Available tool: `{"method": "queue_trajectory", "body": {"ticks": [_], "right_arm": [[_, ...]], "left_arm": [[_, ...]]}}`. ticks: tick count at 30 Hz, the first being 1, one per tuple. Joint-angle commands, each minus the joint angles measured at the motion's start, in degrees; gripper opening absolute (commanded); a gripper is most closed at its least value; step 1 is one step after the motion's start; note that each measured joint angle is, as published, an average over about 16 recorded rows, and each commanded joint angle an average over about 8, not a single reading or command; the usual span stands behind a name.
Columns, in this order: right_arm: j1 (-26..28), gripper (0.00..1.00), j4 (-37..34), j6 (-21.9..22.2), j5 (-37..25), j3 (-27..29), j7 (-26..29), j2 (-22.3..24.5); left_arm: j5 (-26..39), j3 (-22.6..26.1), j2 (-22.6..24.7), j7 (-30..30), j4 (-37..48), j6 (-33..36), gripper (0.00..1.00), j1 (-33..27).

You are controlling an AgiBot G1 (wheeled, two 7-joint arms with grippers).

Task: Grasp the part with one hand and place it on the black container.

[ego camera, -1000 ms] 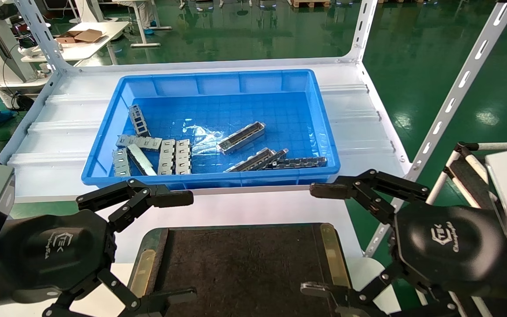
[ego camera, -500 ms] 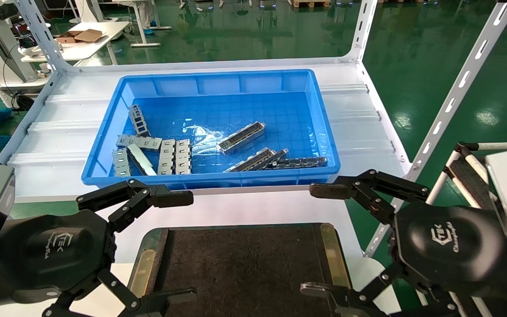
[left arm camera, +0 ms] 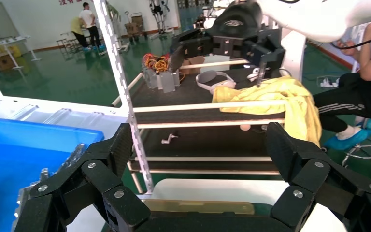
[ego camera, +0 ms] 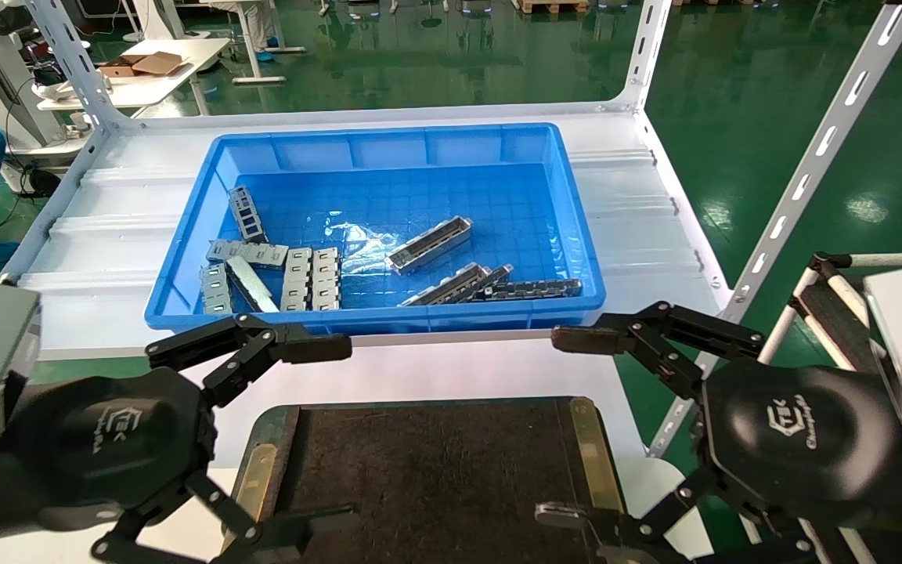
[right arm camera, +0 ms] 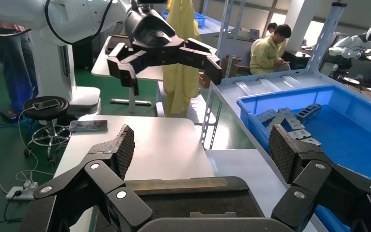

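Note:
A long silvery trough-like part [ego camera: 429,244] lies in the middle of the blue bin [ego camera: 185,227]; two more parts [ego camera: 459,283] lie near the bin's front wall. The black container [ego camera: 435,470] lies at the table's front, brass strips on its left and right sides; it also shows in the right wrist view [right arm camera: 198,198]. My left gripper [ego camera: 326,431] is open and empty over the container's left edge. My right gripper [ego camera: 568,427] is open and empty over its right edge. Both are in front of the bin.
Flat grey plates with square windows [ego camera: 267,274] lie at the bin's left, a dark chain-like strip [ego camera: 533,288] at its front right. White slotted rack posts [ego camera: 811,164] stand at the right and back. A black side cart [left arm camera: 212,96] stands beyond the table's right.
My left gripper has shifted slightly right. The right gripper and the parts have not moved.

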Motion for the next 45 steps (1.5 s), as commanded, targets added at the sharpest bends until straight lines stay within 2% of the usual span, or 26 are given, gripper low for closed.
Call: {"method": "queue_trajectory", "body": {"ticks": [1, 9, 19, 30, 45], "right_arm": [[0.01, 1.0, -0.01, 0.0, 0.01, -0.01, -0.01, 0.0], [0.02, 1.0, -0.02, 0.01, 0.03, -0.05, -0.03, 0.01], [0.03, 1.0, -0.02, 0.02, 0.06, -0.09, -0.05, 0.03], [0.04, 1.0, -0.02, 0.04, 0.09, -0.13, -0.07, 0.05], [0.05, 1.0, -0.03, 0.07, 0.13, -0.19, -0.1, 0.07]], "left_arm": [[0.47, 0.18, 0.39, 0.09, -0.02, -0.44, 1.0, -0.22], [5.75, 2.21, 4.15, 0.65, 1.9, -4.96, 1.0, -2.59], [15.13, 6.16, 12.1, 1.68, 9.63, -12.29, 1.0, -9.23], [23.37, 9.68, 22.43, 4.35, 24.44, -20.28, 1.0, -17.95], [27.69, 11.35, 33.98, 13.76, 48.54, -26.85, 1.0, -27.19]]}}
